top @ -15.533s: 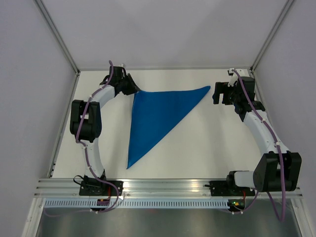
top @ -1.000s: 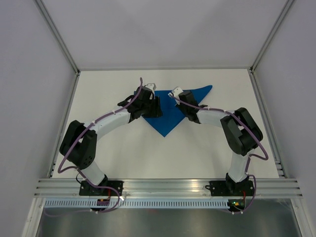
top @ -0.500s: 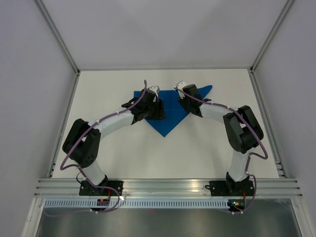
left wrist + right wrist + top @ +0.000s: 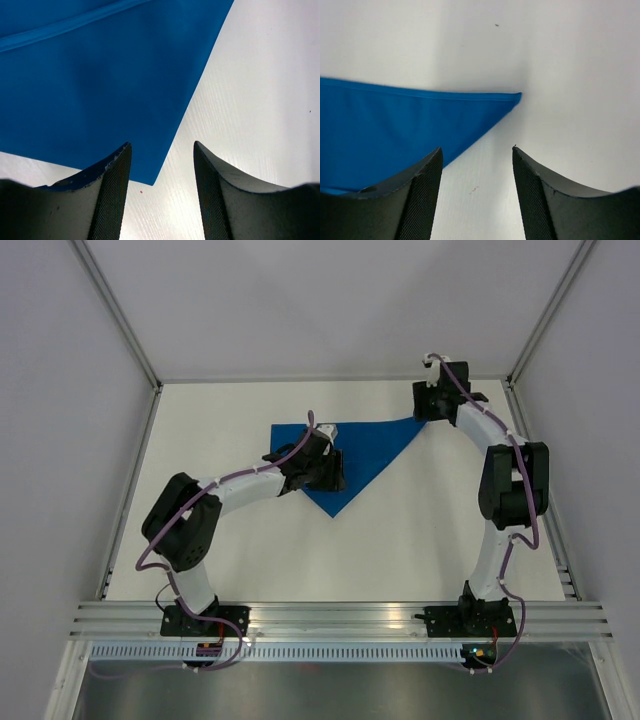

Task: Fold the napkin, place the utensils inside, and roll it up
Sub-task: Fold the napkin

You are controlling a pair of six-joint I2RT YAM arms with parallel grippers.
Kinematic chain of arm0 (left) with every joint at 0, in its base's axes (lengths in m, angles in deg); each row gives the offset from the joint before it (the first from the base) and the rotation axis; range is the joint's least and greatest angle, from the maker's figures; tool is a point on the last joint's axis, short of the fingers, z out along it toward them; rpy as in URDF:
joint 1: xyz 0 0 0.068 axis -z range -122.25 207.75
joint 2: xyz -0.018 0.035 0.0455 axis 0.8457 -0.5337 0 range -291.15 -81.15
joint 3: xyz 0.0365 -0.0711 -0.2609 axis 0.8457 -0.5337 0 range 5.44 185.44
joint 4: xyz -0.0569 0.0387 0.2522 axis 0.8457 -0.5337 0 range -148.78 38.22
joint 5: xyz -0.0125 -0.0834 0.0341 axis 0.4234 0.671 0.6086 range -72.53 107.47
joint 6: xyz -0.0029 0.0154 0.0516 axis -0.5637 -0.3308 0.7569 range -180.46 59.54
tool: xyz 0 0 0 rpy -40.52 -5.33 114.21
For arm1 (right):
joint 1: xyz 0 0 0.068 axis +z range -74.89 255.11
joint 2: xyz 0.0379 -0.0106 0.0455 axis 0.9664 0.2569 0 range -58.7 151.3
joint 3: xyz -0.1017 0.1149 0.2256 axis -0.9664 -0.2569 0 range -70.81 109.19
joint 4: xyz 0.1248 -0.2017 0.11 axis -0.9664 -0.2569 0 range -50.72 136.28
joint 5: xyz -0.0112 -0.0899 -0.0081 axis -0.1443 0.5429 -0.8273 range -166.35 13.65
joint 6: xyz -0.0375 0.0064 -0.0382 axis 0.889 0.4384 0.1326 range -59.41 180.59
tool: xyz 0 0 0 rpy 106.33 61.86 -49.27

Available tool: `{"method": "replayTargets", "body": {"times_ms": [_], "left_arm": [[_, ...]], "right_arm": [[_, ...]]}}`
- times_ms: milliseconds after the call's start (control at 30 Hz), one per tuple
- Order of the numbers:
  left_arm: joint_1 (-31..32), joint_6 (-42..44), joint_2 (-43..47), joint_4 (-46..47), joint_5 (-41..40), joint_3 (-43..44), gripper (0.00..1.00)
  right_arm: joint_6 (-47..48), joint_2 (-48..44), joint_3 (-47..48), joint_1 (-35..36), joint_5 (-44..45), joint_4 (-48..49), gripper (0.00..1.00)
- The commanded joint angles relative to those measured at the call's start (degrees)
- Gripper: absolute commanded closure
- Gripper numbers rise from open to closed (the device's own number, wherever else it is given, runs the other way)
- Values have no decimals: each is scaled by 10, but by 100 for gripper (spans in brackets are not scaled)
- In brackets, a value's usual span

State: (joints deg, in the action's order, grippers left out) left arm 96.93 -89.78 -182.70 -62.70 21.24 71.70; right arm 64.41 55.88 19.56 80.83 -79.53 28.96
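Observation:
The napkin (image 4: 355, 455) lies flat on the white table as a bright blue folded triangle, its point toward the arms. My left gripper (image 4: 334, 482) hovers over its lower left part. In the left wrist view the left gripper (image 4: 161, 145) is open and empty, with the napkin (image 4: 100, 80) and its near corner just ahead of the fingers. My right gripper (image 4: 430, 408) is at the napkin's far right tip. In the right wrist view the right gripper (image 4: 476, 149) is open and holds nothing, and the napkin (image 4: 395, 130) ends in a tip just beyond it. The utensils are out of view.
Grey walls and metal frame posts (image 4: 527, 350) enclose the table at the back and sides. An aluminium rail (image 4: 330, 618) carrying both arm bases runs along the near edge. The right arm's elbow (image 4: 512, 485) stands over the table's right side.
My right gripper opened and drew back from the napkin's middle to its far right tip. My left gripper slid a little to the right over the cloth and opened wider.

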Motion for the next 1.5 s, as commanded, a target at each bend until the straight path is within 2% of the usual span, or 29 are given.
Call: {"method": "replayTargets", "body": {"times_ms": [0,133,333,733,800,900,1200,1300,1467], "left_arm": [[11,-25,-14,27,15,26,42],[15,-28,-14,29,15,22,42],[17,-26,-7,29,13,13,42],[18,-25,7,28,9,-2,43],[18,-25,8,26,8,-3,42],[19,-23,13,24,5,-7,42],[18,-19,29,14,-3,-18,42],[19,-15,35,11,-6,-20,43],[19,-19,47,7,-13,-19,43]], "right_arm": [[-78,46,45,-37,-87,-69,36],[-136,85,81,-74,-160,-69,35],[-214,138,112,-108,-223,-44,35],[-298,180,124,-119,-257,1,39],[-308,185,123,-118,-257,11,43],[-316,189,124,-118,-255,21,55],[-325,187,112,-118,-256,59,82],[-320,170,87,-118,-261,86,88],[-283,125,41,-113,-278,129,92]]}}
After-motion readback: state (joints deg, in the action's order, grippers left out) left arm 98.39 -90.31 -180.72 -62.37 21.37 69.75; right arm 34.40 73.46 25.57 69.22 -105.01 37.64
